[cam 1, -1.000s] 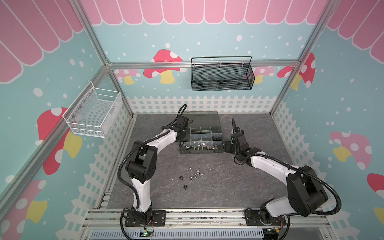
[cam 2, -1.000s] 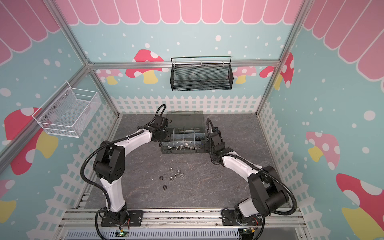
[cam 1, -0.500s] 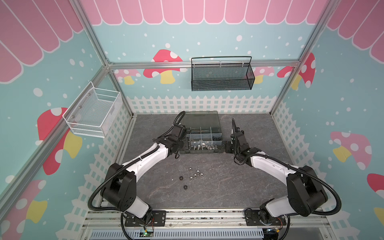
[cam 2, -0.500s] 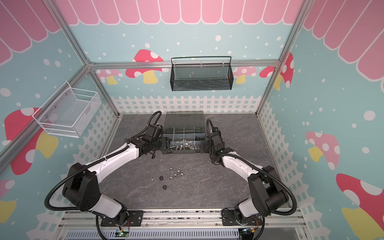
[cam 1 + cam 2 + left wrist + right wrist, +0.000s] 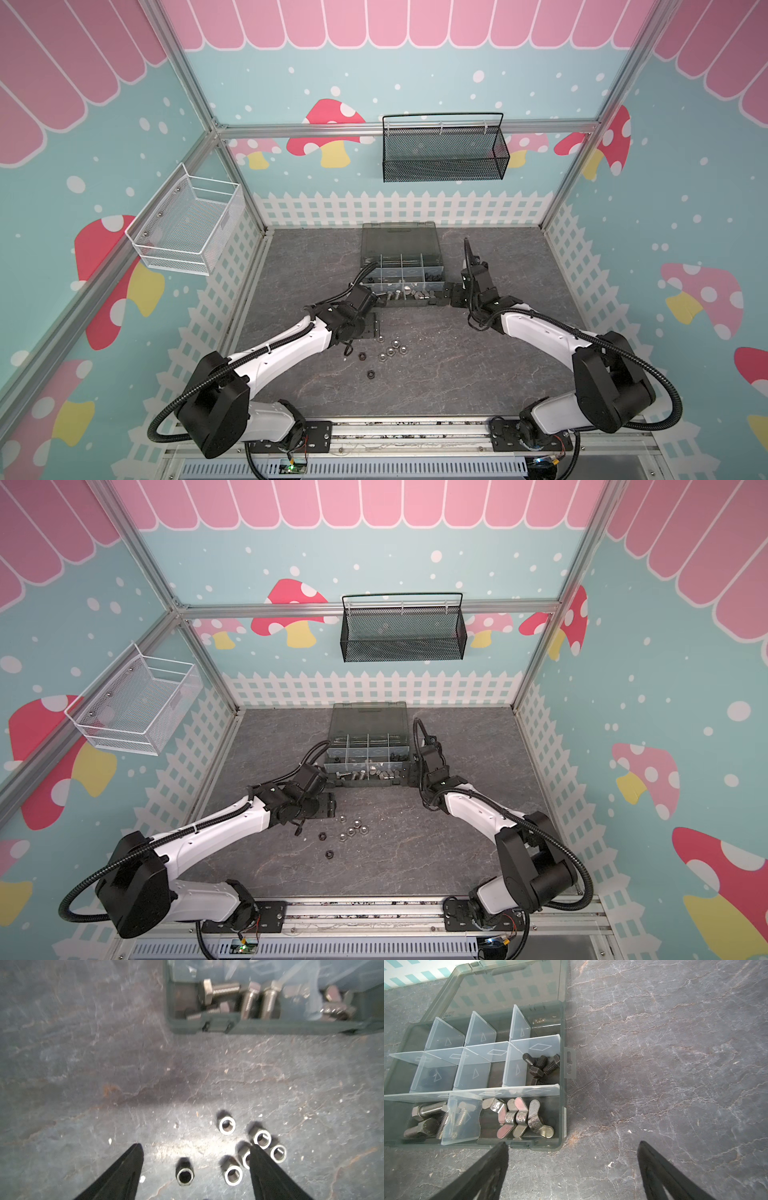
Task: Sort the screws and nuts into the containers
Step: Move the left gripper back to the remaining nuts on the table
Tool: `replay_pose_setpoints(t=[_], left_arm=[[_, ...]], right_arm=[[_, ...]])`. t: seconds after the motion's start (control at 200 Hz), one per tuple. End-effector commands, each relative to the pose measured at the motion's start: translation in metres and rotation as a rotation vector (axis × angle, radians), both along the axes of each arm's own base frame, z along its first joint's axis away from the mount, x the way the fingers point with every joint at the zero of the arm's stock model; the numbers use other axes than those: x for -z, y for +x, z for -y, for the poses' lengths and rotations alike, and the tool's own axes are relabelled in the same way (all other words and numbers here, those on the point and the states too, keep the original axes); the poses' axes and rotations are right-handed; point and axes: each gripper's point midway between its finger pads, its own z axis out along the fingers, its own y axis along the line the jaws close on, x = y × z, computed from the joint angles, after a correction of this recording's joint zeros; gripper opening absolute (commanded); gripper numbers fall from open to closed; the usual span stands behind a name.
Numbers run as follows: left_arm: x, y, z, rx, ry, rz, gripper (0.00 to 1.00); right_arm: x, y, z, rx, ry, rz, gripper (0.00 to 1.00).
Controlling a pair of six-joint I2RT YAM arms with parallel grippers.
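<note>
Several loose nuts lie on the grey floor, silver ones (image 5: 390, 352) (image 5: 226, 1125) and a black nut (image 5: 362, 356) (image 5: 184, 1176). My left gripper (image 5: 370, 332) (image 5: 195, 1147) hangs open just above them. The black nut lies between its fingers, untouched. The organiser (image 5: 409, 302) (image 5: 562, 1076) stands behind with its lid (image 5: 399, 241) open. Its containers hold silver screws (image 5: 222, 991) (image 5: 429, 1108), black screws (image 5: 543, 1066) and wing nuts (image 5: 519, 1118). My right gripper (image 5: 451, 295) (image 5: 573, 1144) stands open and empty beside the organiser's near right corner.
A black mesh basket (image 5: 444, 149) hangs on the back wall. On the left wall hangs a white wire basket (image 5: 187, 224). A second black nut (image 5: 371, 374) lies nearer the front. A white picket fence (image 5: 399, 208) borders the floor.
My left arm has swung from the organiser's left end back toward the front and now hangs over the loose nuts. The right arm has not moved.
</note>
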Motion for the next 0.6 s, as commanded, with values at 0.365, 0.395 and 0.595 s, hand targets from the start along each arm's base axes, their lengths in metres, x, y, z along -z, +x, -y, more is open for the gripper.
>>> replay_pose_setpoints(t=[0.365, 0.395, 0.595], left_arm=[[0.049, -0.051, 0.002, 0.010, 0.062, -0.199, 0.58], [0.051, -0.052, 0.002, 0.012, 0.067, -0.207, 0.56], [0.062, -0.057, 0.000, 0.021, 0.088, -0.247, 0.48]], right_arm=[[0.010, -0.001, 0.002, 0.016, 0.010, -0.022, 0.98], [0.009, -0.001, 0.002, 0.015, 0.009, -0.021, 0.98], [0.010, -0.002, 0.003, 0.019, 0.004, -0.024, 0.98]])
